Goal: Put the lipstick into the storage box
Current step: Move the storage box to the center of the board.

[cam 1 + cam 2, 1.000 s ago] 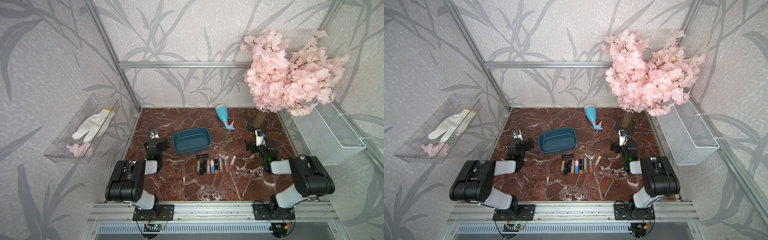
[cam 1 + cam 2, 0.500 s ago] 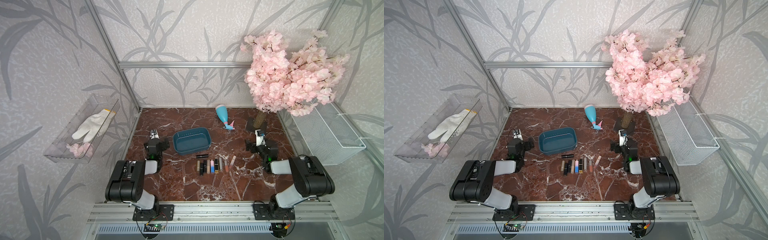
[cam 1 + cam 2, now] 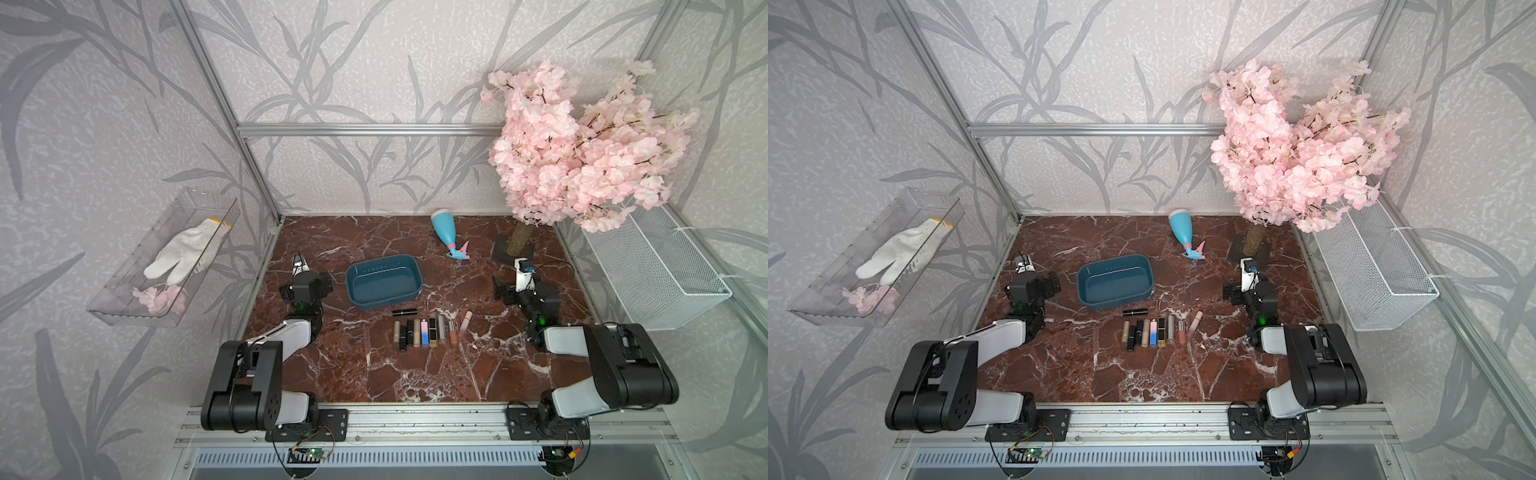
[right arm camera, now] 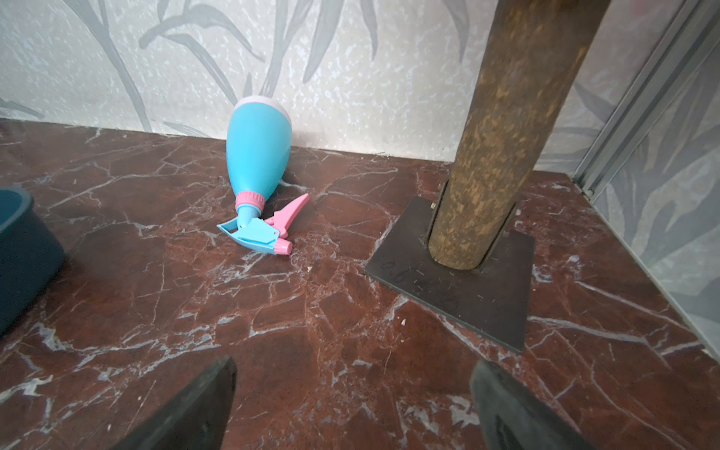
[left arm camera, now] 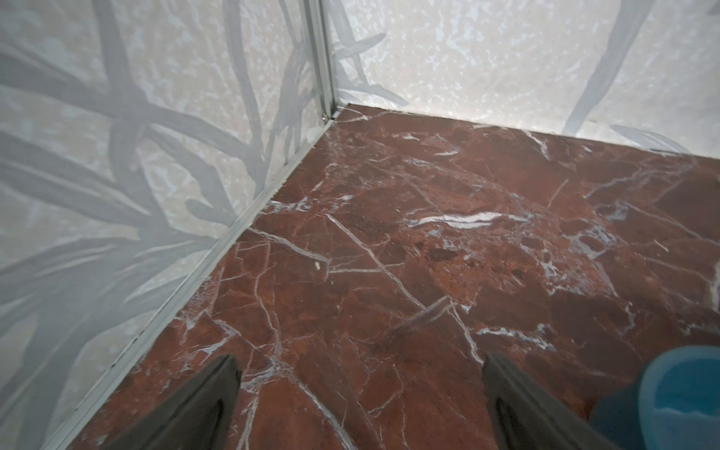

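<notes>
Lipsticks (image 3: pixel 424 332) lie in a row near the storage box (image 3: pixel 384 282).

Pale wallpaper (image 3: pixel 374 62) printed with grey leaves covers every wall; aluminium framing (image 3: pixel 365 129) runs up the corners and across the back; the table (image 3: pixel 415 374) is red-brown marble veined white (evenly lit); a clear tray (image 3: pixel 124 316) hangs on one side wall, a white mesh basket (image 3: pixel 648 282) on the opposite.

Faint handwriting on dark base plate (image 4: pixel 467 307): starts "0.6", rest illegible. No other text.
</notes>
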Available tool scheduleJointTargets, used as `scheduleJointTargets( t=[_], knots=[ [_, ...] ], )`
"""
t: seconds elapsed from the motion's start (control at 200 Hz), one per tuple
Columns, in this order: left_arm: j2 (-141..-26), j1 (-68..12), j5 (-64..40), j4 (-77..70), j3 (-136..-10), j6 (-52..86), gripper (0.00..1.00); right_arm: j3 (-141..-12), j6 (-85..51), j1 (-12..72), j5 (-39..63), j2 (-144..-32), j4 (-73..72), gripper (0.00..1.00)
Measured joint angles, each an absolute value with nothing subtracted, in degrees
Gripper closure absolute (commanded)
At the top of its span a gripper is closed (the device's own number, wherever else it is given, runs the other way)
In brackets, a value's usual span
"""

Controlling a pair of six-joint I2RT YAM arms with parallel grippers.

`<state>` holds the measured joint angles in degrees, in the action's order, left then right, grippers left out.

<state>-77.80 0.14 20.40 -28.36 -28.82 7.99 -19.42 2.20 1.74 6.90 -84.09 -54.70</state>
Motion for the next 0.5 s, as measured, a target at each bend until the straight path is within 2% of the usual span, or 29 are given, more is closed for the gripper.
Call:
scheduleJointTargets(
  t=[0.135,0.3,0.5],
  knots=[
    [-75.1,0.1,22.5,-14.9,-36.8,12.5,0.00,-21.6,0.0,1.7,6.0,-77.8,-44.8,0.01],
    [-73.7,0.2,22.7,-0.3,-45.5,18.3,0.00,-34.1,-7.7,1.6,7.7,-74.5,-23.2,0.01],
    [-72.8,0.2,16.2,12.5,-48.5,22.7,0.00,-43.8,-15.1,6.2,13.6,-74.1,-6.9,0.01]
  ],
)
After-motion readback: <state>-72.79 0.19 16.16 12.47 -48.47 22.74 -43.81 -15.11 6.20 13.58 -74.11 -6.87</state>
